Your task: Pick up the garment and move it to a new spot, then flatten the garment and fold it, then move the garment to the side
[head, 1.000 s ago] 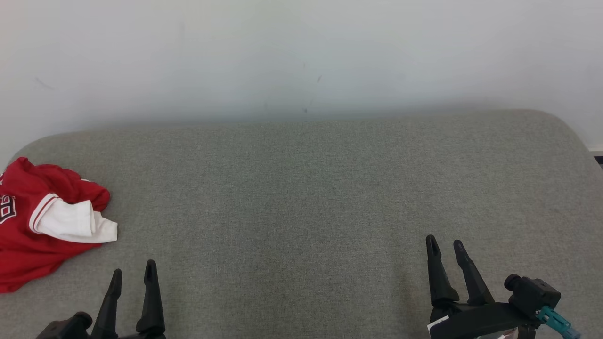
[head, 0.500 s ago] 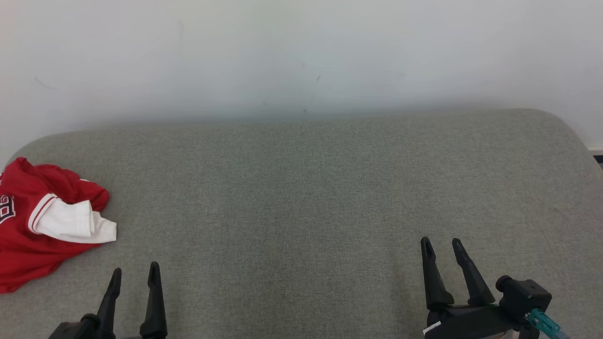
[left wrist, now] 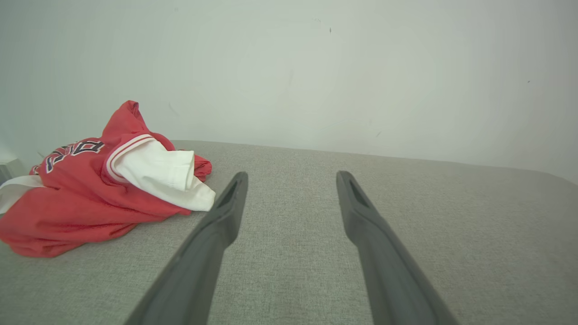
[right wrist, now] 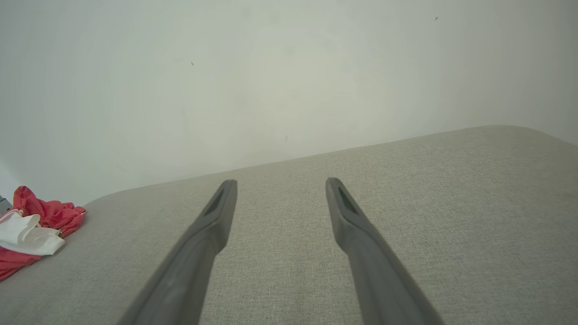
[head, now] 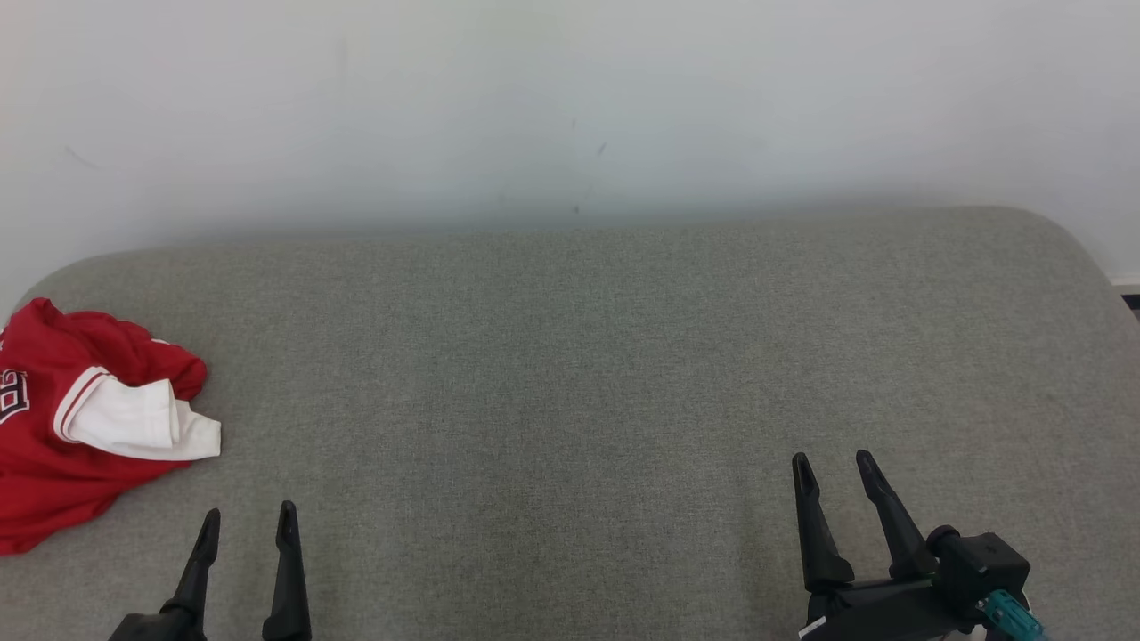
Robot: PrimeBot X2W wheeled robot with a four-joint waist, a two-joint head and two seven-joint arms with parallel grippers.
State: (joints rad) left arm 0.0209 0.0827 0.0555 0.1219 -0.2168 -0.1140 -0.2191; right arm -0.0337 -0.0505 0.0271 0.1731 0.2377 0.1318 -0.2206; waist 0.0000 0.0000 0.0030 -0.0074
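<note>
So your red jersey [head: 80, 436] is lying crumpled ahead and off to the left of the left gripper [head: 249, 512], not touching it, and it isn't budging. The left gripper is staying in place, fingers spread wide and holding nothing. Over on the right, the right gripper [head: 834, 458] is also staying in place. It's spread wide too and well apart from the jersey. Looks to me like you're holding still, so the pickup isn't starting yet.
</note>
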